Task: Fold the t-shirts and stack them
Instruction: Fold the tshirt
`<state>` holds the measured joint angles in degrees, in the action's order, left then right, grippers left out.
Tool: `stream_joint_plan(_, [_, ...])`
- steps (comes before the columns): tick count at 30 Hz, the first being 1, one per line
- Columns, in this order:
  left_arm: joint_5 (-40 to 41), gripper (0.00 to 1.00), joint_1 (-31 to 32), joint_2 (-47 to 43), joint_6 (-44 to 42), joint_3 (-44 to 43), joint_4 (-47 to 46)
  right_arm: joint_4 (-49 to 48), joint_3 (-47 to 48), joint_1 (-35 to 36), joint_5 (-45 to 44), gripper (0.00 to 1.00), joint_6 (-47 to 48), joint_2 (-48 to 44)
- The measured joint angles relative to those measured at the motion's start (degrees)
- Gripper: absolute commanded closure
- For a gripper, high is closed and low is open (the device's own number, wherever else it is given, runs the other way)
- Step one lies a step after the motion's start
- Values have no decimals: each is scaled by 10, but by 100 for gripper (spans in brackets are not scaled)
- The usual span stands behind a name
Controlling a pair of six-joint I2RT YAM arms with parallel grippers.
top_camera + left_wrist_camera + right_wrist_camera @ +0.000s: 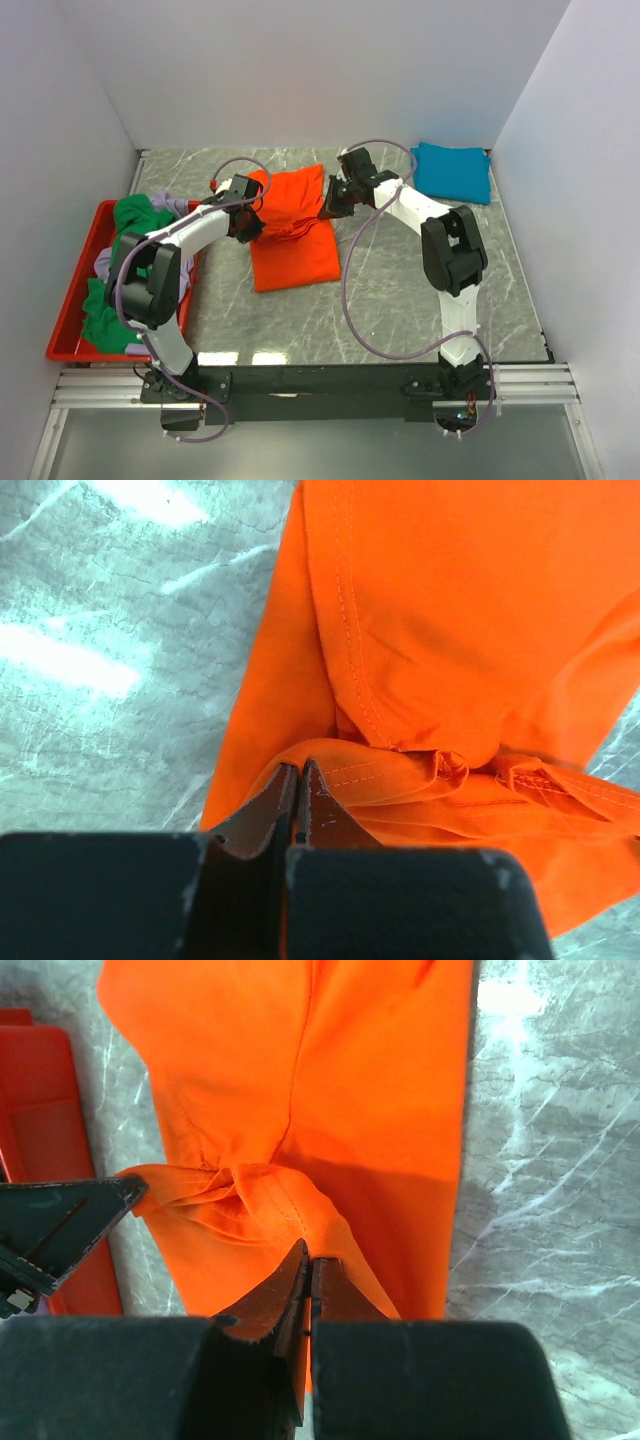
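Orange t-shirt (295, 250) lying lengthwise far-to-near, left fingers (262, 815) and right fingers (272, 1298) each pinching a side edge

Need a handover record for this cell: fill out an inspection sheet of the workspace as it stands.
Surface: grey marbled table.
Job's things: orange shirt mid-table, bunched between the hands; teal shirt folded at the far right corner; green shirt and lavender shirt heaped in the red tray at left.
Clutter: nothing seen.
Hands: left hand shut on the orange shirt's left edge; right hand shut on its right edge.
Cables: left cable arches over its arm; right cable loops over the table.
Surroundings: white walls on three sides.
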<state>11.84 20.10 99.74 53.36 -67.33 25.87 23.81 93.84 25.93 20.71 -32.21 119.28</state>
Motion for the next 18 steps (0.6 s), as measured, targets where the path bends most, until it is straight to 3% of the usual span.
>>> stream_joint_plan(2, [0, 96, -1, 0, -2, 0, 0, 2, 0, -1, 1, 100, 2, 0])
stream_joint_plan(5, [0, 89, -3, 0, -4, -3, 1, 11, 9, -2, 4, 91, 3, 4])
stream_joint_plan(7, [0, 81, -6, 0, -7, -7, 1, 16, 24, -2, 4, 77, 5, 13])
stream_joint_plan(9, [-1, 68, -10, 1, -10, -12, 1, 17, 40, -3, 3, 62, 10, 26])
stream_joint_plan(11, [-3, 56, -16, 1, -17, -16, 0, 24, 50, -3, 0, 54, 15, 34])
stream_joint_plan(12, [-4, 44, -20, 1, -20, -19, 1, 30, 53, -4, -3, 51, 19, 35])
stream_joint_plan(18, [-9, 37, -35, -9, -34, -30, 1, 43, 48, -5, -29, 52, 30, 29])
